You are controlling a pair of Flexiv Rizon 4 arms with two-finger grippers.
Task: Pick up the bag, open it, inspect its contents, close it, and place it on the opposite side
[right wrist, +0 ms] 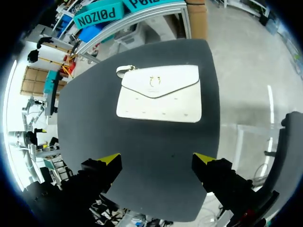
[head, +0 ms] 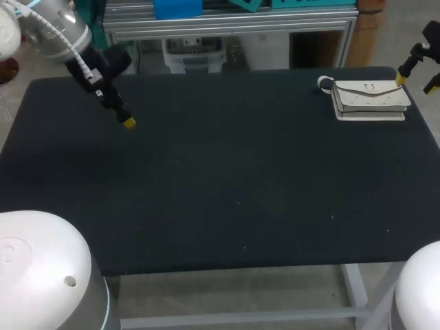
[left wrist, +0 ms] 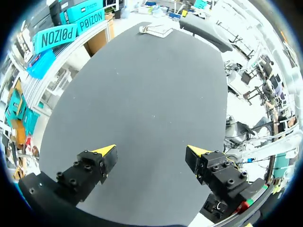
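One dark surface [head: 220,192] carries a single thing. Two arms come in: the left arm [head: 62,31] over the 10 o'clock corner, and the right arm [head: 432,33] at the 2 o'clock corner. One white bag [head: 370,100] lies flat at 2 o'clock, flap shut, close to the far and right edges. A broad stretch of surface runs from it toward 9 and 6 o'clock. The left gripper [left wrist: 151,151] hangs over the surface at 10 o'clock, its fingers wide apart and holding nothing, well apart from the bag. The right gripper [right wrist: 157,160] sits near the bag's 2 o'clock corner. Its fingers are spread wide, with the bag ahead of them and untouched.
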